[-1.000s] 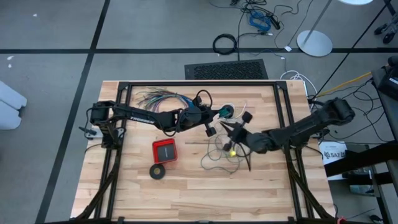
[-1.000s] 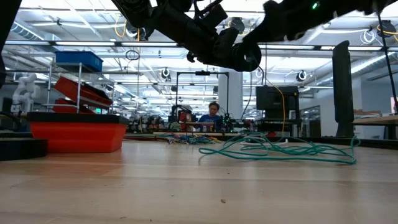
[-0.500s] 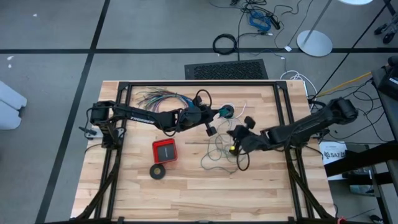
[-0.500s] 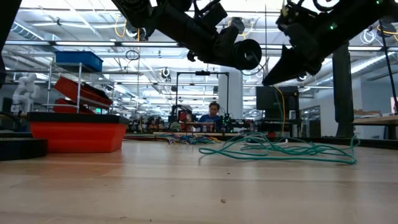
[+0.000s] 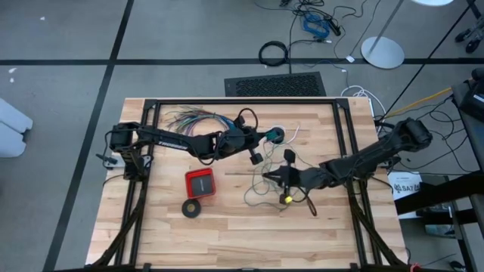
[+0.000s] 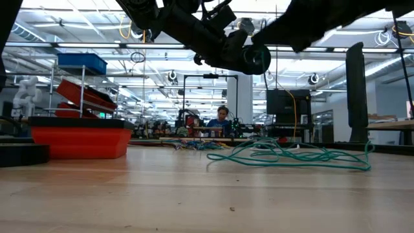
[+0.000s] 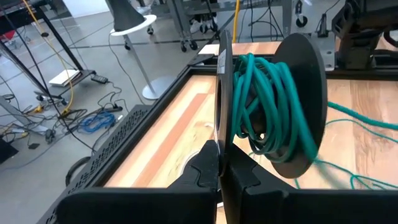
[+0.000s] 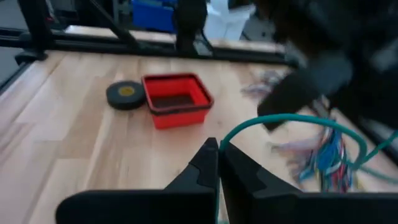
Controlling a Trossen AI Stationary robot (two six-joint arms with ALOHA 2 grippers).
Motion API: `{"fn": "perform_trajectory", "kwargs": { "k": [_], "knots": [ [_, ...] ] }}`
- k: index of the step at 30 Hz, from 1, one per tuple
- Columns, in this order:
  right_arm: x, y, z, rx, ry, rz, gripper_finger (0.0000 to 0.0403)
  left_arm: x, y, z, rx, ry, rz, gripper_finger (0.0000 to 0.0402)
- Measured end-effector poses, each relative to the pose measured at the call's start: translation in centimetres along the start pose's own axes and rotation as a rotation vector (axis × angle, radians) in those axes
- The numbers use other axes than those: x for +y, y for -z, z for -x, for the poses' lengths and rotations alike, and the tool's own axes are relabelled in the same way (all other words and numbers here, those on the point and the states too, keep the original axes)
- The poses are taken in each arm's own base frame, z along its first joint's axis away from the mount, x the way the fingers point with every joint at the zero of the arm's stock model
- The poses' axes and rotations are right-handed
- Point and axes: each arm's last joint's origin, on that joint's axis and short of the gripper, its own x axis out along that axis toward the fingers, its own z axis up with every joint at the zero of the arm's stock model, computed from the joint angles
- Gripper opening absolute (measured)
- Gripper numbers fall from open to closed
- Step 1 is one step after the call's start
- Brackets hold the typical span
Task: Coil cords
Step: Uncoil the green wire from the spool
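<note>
tray (image 5: 200,183) left of wire (image 5: 266,187); ring (image 5: 192,208) beside tray

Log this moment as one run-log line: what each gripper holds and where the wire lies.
left gripper: shut on black spool | right gripper: shut on teal wire | loose wire on table centre

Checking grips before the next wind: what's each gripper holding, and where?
Left gripper pinches the black spool by one flange's rim. Right gripper pinches a strand of the teal wire.
</note>
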Motion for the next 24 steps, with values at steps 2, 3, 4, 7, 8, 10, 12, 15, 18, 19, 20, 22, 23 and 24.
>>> {"fn": "perform_trajectory", "kwargs": {
  "k": [2, 3, 4, 7, 8, 10, 12, 15, 18, 19, 20, 22, 23, 24],
  "knots": [
    [0.2, -0.4, 0.5, -0.025, 0.024, 0.028, 0.0, 0.0, 0.1, 0.0, 0.009, -0.003, -0.004, 0.0],
    [0.2, -0.6, 0.7, -0.035, 0.051, 0.04, 0.0, 0.0, 0.1, 0.0, 0.013, -0.004, -0.005, 0.0],
    [0.2, -0.7, 1.0, -0.044, 0.085, 0.05, 0.0, 0.0, 0.2, 0.0, 0.017, -0.004, -0.007, 0.0],
    [0.3, -1.2, 2.1, -0.064, 0.223, 0.072, 0.0, 0.0, 0.2, 0.0, 0.019, -0.004, -0.008, 0.0],
    [0.3, -1.3, 2.5, -0.068, 0.272, 0.08, 0.0, 0.0, 0.2, 0.0, 0.019, -0.005, -0.008, 0.0],
    [0.3, -1.6, 3.2, -0.071, 0.357, 0.085, 0.0, 0.0, 0.2, 0.0, 0.019, -0.005, -0.009, 0.0],
    [0.1, -1.5, 4.0, -0.055, 0.411, 0.092, 0.0, 0.0, 0.2, 0.0, 0.021, -0.005, -0.009, 0.0],
    [-0.4, -1.0, 4.8, -0.014, 0.424, 0.055, 0.0, 0.0, 0.2, 0.0, 0.024, -0.016, -0.017, 0.0],
    [-1.1, 0.1, 5.7, 0.051, 0.44, -0.015, 0.0, 0.2, 0.3, -0.1, 0.026, -0.021, -0.017, 0.0],
    [-1.4, 0.5, 6.0, 0.074, 0.45, -0.042, 0.0, 0.3, 0.3, -0.1, 0.028, -0.023, -0.017, 0.0],
    [-1.7, 0.9, 6.2, 0.099, 0.462, -0.071, 0.0, 0.3, 0.3, -0.1, 0.029, -0.024, -0.017, 0.0],
    [-2.2, 1.9, 6.8, 0.152, 0.489, -0.121, 0.0, 0.4, 0.3, -0.1, 0.029, -0.026, -0.017, 0.0],
    [-2.4, 2.4, 7.0, 0.18, 0.498, -0.147, 0.0, 0.4, 0.3, -0.1, 0.03, -0.027, -0.016, 0.0],
    [-2.6, 2.8, 7.2, 0.21, 0.505, -0.171, 0.0, 0.5, 0.3, -0.2, 0.03, -0.028, -0.016, 0.0]
  ]
}}
